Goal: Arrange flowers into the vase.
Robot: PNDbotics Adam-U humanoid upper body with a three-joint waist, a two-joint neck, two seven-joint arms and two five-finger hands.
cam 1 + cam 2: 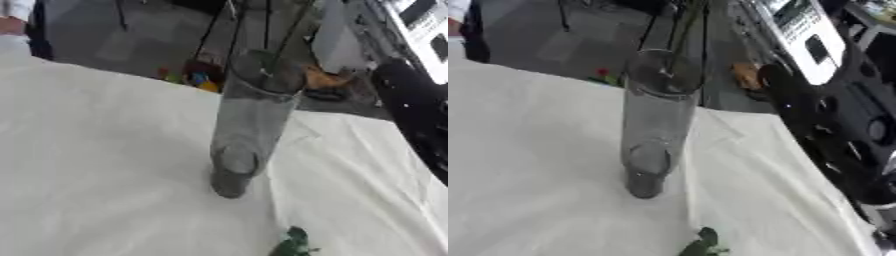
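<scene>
A tall clear glass vase [249,125] stands upright on the white tablecloth [96,165], near the middle of the picture. A thin dark-green stem rises from its mouth and runs out of the top of the view; its bloom is hidden. A sprig of green leaves [293,244] lies on the cloth at the bottom edge, in front of the vase and slightly to its right. My right arm [833,135], black with silver joints, runs down the right side, apart from the vase; its hand lies outside the picture. No left arm shows.
The table's far edge [131,75] slants across behind the vase, with dark floor beyond. Small coloured objects [197,75] and an orange thing [325,79] lie on that floor. A white machine [807,35] stands at the upper right. The cloth stretches wide to the left.
</scene>
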